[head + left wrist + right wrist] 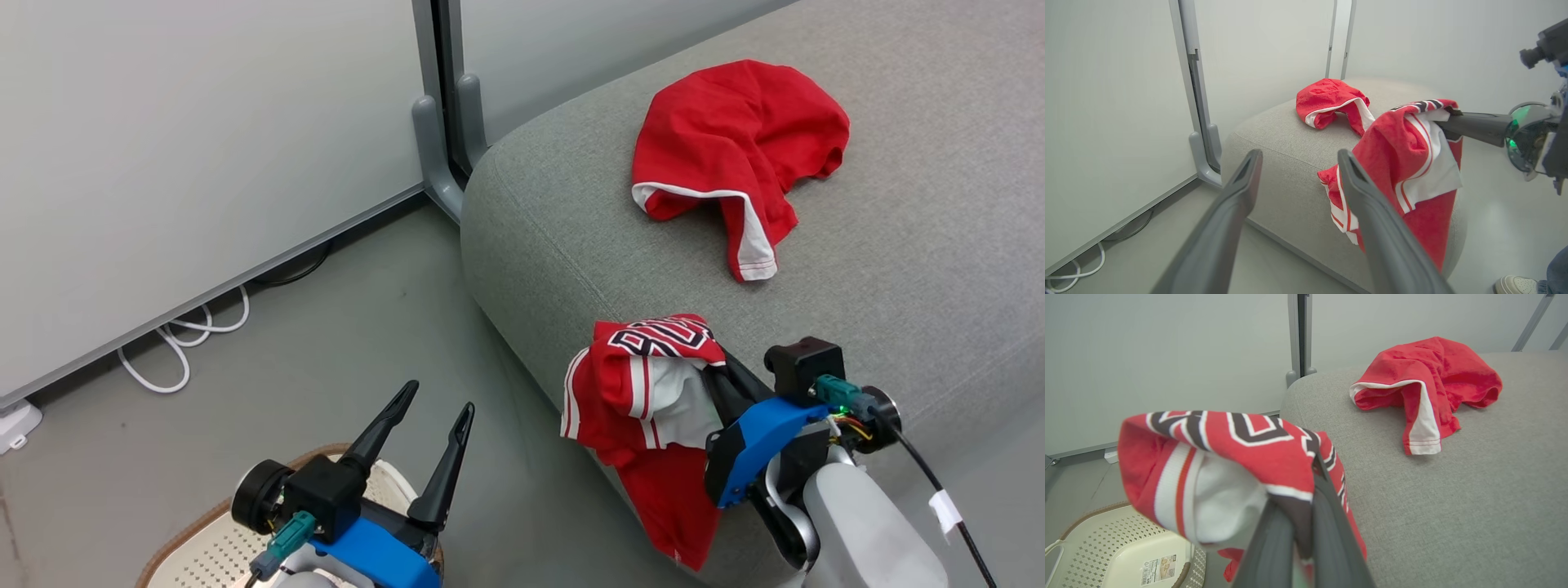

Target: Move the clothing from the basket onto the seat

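The right gripper (1312, 477) is clamped on the striped jersey (645, 384) at the seat (898, 269)'s near edge — cloth hangs off. It should be carried inward, toward the red garment (735, 139), before release. The left gripper (439, 395) is spread wide — empty.

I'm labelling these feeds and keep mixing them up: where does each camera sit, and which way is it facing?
Head view: on the head, looking forward and down at the seat; left claw open over the basket, right claw shut on the striped jersey.
Left wrist view: on the left wrist, looking along its own spread fingers toward the seat's corner.
Right wrist view: on the right wrist, looking along its shut fingers across the seat.
Shared: both wrist views show the plain red garment on the seat.
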